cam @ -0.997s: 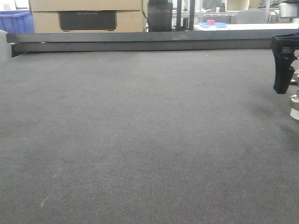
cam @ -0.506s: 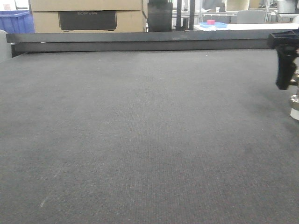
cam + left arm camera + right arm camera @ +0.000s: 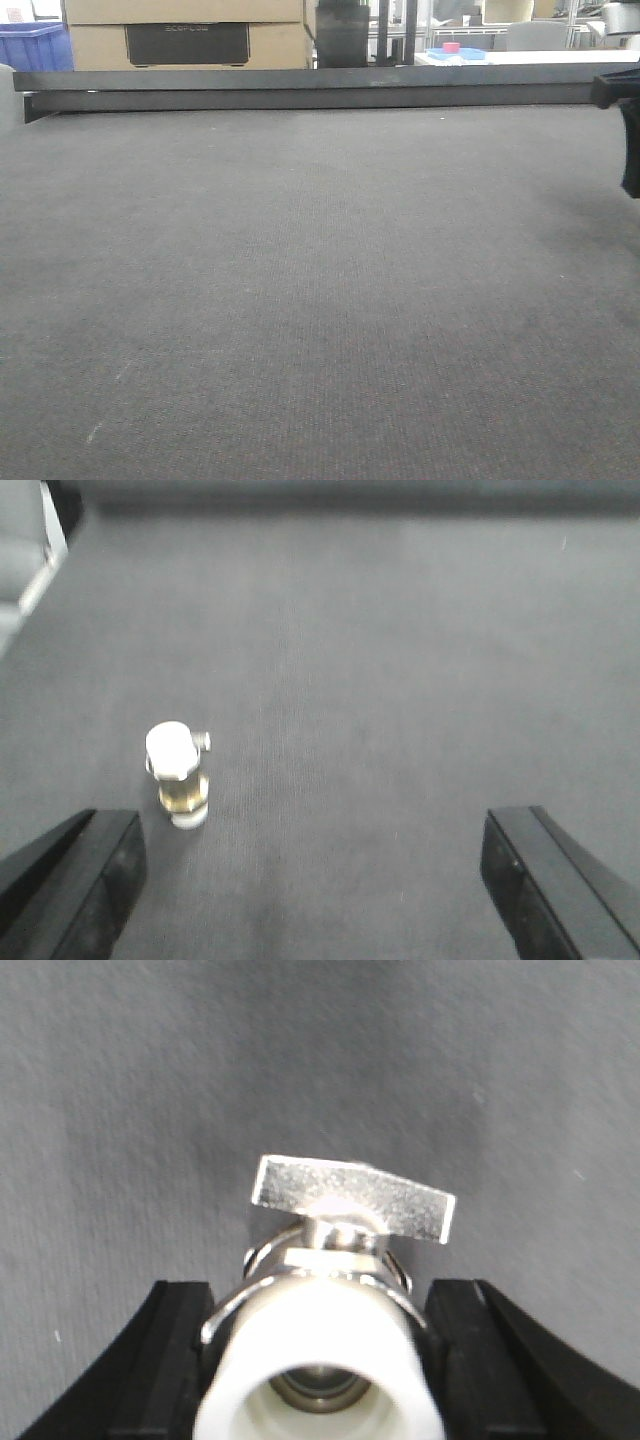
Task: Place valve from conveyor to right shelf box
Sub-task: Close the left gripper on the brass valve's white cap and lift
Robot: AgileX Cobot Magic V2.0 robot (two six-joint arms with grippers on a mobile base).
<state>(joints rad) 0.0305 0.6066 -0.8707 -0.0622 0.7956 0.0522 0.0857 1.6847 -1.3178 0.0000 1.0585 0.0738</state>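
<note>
Far to the left in the front view, a blue bin [image 3: 30, 45] is sitting behind the conveyor [image 3: 300, 300], with a cardboard box [image 3: 185, 35] just beside it on the right. A black rail [image 3: 300, 88] is running along the belt's far edge. At the right border, one black finger [image 3: 630, 150] of the right gripper [image 3: 320, 1375] is hanging over the belt, cut off by the frame.

Seen from the left wrist, the left gripper [image 3: 315, 880] is hovering over the belt with its jaws spread wide and gripping nothing. A loose valve [image 3: 178, 775] is standing upright on the conveyor, its white cap on top, a brassy band below, and a short stub pointing right. It is sitting near the left-hand finger [image 3: 80, 880] without touching it, and well apart from the other finger.

Seen from the right wrist, the right gripper's black fingers are pressing in on both sides of the held valve [image 3: 335, 1260], clamping it. Its white round end is facing the camera and its flat silvery handle is lying across the far end. Whether this valve is resting on the belt or hanging clear of it cannot be told.
</note>
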